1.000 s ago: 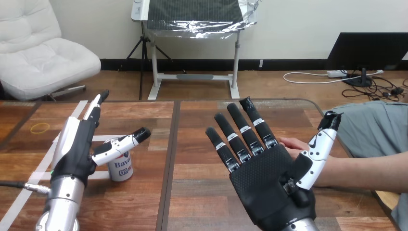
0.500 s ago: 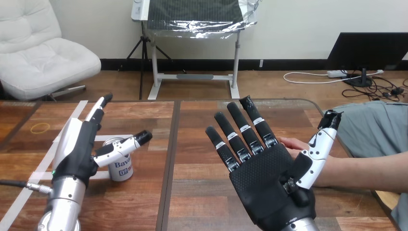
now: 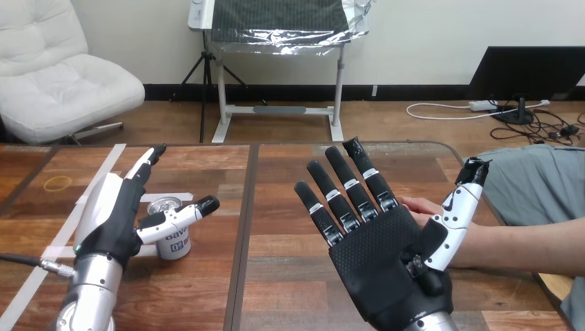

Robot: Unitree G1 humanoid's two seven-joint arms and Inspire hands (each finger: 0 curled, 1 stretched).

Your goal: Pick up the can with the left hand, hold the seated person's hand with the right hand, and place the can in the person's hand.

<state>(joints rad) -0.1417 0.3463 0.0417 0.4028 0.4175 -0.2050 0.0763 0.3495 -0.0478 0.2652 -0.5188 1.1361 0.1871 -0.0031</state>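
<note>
My left hand (image 3: 114,214) is open by the table's (image 3: 276,276) left edge, fingers straight, thumb reaching across the front of the can (image 3: 171,234). The can stands upright on the table's left half. My right hand (image 3: 386,255) is open, palm up, fingers spread. The person's hand (image 3: 421,205) lies behind it near the right edge, ungrasped.

Beyond the dark wooden table (image 3: 276,172), a wood-plank floor (image 3: 290,125) runs to a pale wall (image 3: 124,41) with a black baseboard (image 3: 414,92), where a white padded chair (image 3: 62,83), a tripod (image 3: 202,83), a white stand (image 3: 276,110) carrying a foil-edged dark panel (image 3: 276,24) and a black screen (image 3: 531,72) stand.
</note>
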